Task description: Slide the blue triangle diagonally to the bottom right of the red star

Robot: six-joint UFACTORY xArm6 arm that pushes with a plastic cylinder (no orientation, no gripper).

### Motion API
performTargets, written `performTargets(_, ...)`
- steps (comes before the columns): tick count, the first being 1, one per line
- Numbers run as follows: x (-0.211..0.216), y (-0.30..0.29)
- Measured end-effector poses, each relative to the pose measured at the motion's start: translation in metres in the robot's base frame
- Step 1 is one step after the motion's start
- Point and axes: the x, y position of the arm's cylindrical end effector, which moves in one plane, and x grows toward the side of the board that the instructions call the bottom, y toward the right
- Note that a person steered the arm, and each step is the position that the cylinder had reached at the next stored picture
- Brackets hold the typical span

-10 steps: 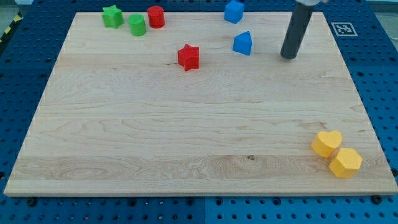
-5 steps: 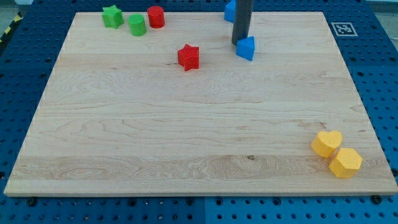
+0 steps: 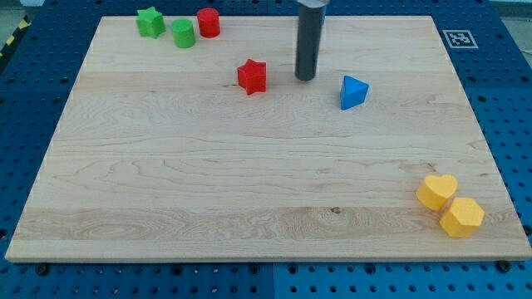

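My tip [image 3: 306,79] is standing free between the red star block [image 3: 252,75] and blue triangle block [image 3: 352,91]; I'm needing to approach the triangle from eleven o'clock, nudging gently toward five.

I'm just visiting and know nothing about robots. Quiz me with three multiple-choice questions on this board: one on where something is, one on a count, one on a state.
1. Where is my tip?
A. Between the red star and the blue triangle
B. Beside the yellow blocks
C. On the green star

2. How many yellow blocks are there?
A. One
B. Two
C. Four

3. Is my tip touching the blue triangle?
A. Yes, pressed against it
B. No, board shows between them
C. It rests on top

Answers: 1 A, the rod ends between them. 2 B, a yellow heart and a yellow hexagon at the view's bottom right. 3 B, bare wood separates them.
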Motion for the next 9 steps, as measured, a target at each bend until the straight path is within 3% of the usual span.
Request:
performTargets(1, 0.014, 0.061)
performTargets(3, 0.056, 0.081)
performTargets(7, 0.070, 0.030)
performTargets(9, 0.070, -0.028)
